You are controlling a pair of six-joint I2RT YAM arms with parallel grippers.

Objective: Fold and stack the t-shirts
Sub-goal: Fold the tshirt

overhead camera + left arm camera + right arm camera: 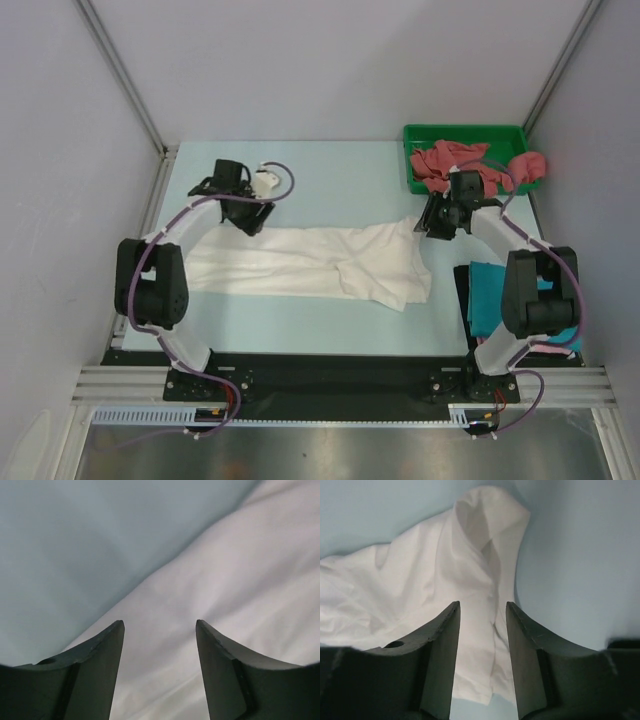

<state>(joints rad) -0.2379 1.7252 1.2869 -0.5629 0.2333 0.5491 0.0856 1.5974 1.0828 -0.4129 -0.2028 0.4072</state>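
Observation:
A white t-shirt (310,260) lies spread across the middle of the table, bunched at its right end. My left gripper (248,218) is open at the shirt's far left edge; in the left wrist view its fingers (105,650) frame white cloth (210,580) with nothing between them. My right gripper (436,222) is open at the shirt's far right corner; in the right wrist view a raised fold of the white shirt (480,545) lies between and beyond the fingers (445,640). Dusty red shirts (470,165) lie heaped in the tray. A folded teal shirt (485,290) lies at the right, with pink under it.
A green plastic tray (420,135) stands at the back right, red cloth spilling over its right rim. Frame posts and grey walls bound the table on the left, right and back. The black arm bases stand at the near edge.

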